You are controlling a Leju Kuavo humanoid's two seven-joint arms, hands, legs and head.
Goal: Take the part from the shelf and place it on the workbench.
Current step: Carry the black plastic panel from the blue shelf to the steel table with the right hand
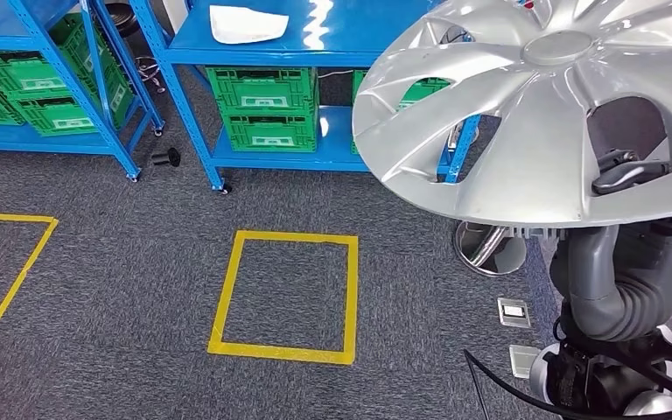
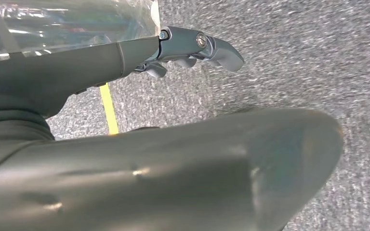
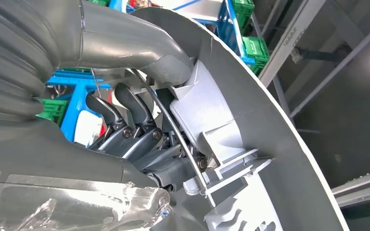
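A large silver wheel cover (image 1: 525, 114) fills the right side of the head view, carried face up and tilted above the carpet. My right hand (image 1: 626, 171) grips it from beneath, its dark fingers poking through one of the openings. In the right wrist view the fingers (image 3: 130, 120) curl around the cover's inner rim and wire ring (image 3: 250, 125), with the thumb pressed against the back. My left hand (image 2: 192, 48) hangs over the grey carpet, its fingers apart and nothing in it.
Blue shelves (image 1: 262, 39) holding green crates (image 1: 267, 109) stand across the back, with a white piece (image 1: 245, 24) lying on top. Yellow tape squares (image 1: 284, 297) mark the carpet. A round metal base (image 1: 490, 249) and floor sockets (image 1: 514, 311) lie near my right side.
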